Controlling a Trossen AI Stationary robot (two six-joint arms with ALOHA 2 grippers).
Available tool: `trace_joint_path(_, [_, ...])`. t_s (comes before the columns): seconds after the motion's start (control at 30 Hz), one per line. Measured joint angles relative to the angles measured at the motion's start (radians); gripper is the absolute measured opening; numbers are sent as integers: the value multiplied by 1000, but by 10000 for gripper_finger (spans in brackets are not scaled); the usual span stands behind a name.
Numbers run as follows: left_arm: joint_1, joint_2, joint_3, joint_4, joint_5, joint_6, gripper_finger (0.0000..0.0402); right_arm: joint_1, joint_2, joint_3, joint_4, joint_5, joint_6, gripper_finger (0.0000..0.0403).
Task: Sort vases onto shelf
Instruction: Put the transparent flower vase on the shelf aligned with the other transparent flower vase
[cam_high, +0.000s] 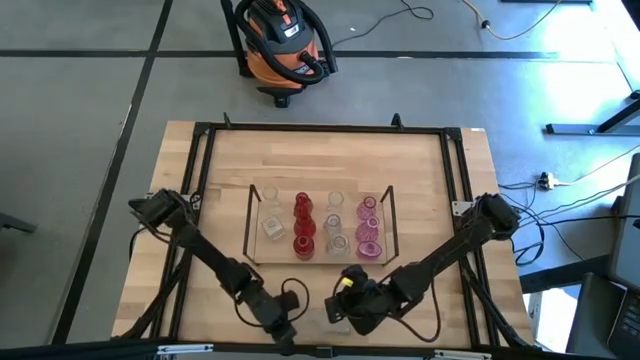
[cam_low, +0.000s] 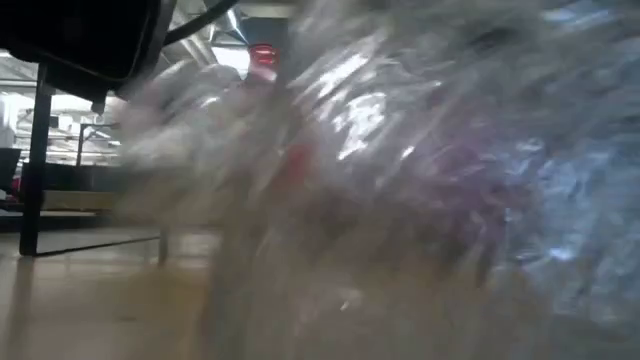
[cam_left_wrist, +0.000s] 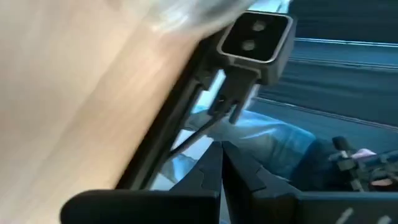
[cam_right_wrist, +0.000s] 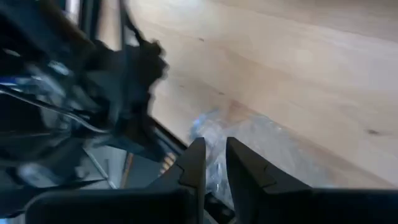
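The shelf (cam_high: 250, 225), a low dark wire rack, stands mid-table. It carries red vases (cam_high: 303, 225), pink vases (cam_high: 368, 230) and clear ones (cam_high: 272, 228), all resting on their bases. One clear vase (cam_high: 335, 314) sits at the table's near edge and fills the low view as a blur (cam_low: 380, 180). My right gripper (cam_high: 345, 305) is part open around it. My left gripper (cam_high: 285, 332) is shut and empty, just left of it, over the near edge frame. My right gripper (cam_right_wrist: 216, 155) has the clear vase (cam_right_wrist: 261, 146) between its two fingers, with glass showing in the narrow gap at their free ends (cam_right_wrist: 214, 171). The fingers slant down toward the table's near left. I cannot tell which part of the vase they grip, or whether it is off the wood.
A large black frame (cam_high: 205, 135) edges the table. The low camera (cam_left_wrist: 256, 34) sits on its near bar, close to both grippers. An orange and black vacuum (cam_high: 285, 45) stands on the floor beyond the far edge. Bare wood lies between shelf and near edge.
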Motion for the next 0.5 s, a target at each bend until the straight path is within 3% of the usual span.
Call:
trace_joint_path(0.17, [-7, -57, 0, -77, -66, 10, 0, 16, -5, -2, -81, -48, -8, 53])
trace_joint_path(0.5, [-42, -83, -1, -111, -218, 18, 0, 135, -31, -2, -326, -47, 251, 53])
